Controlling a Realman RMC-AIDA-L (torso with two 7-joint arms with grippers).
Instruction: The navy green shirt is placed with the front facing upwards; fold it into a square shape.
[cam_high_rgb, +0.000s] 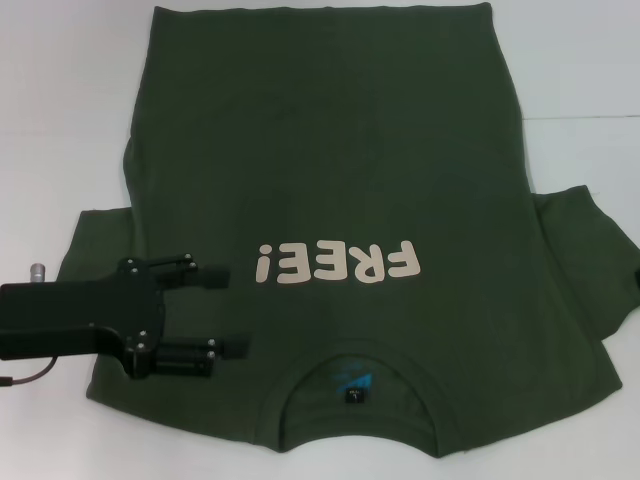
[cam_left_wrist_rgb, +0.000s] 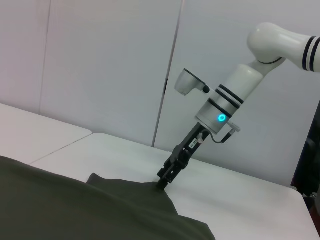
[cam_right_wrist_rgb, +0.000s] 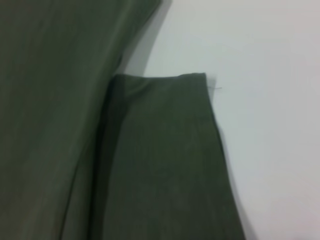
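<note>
One shirt (cam_high_rgb: 340, 200) lies spread flat on the white table (cam_high_rgb: 60, 100), front up, with the collar (cam_high_rgb: 355, 385) nearest the robot and the hem at the far end, so the cream "FREE!" lettering (cam_high_rgb: 335, 263) reads upside down in the head view. Both sleeves are out to the sides and nothing looks folded yet, which suits a first fold from the sleeves inward.

In the head view the left gripper (cam_high_rgb: 235, 310) sits over the shirt's left shoulder, just beside the lettering. Its two fingers are spread well apart with only cloth beneath them; it holds nothing, and I cannot tell whether it touches the fabric.

From the left wrist view, the right gripper (cam_left_wrist_rgb: 162, 184) is down at the edge of the right sleeve (cam_left_wrist_rgb: 150, 192). The cloth peaks slightly at its tip, but the fingers are too small to read, so I cannot tell whether it is pinching the sleeve.
</note>
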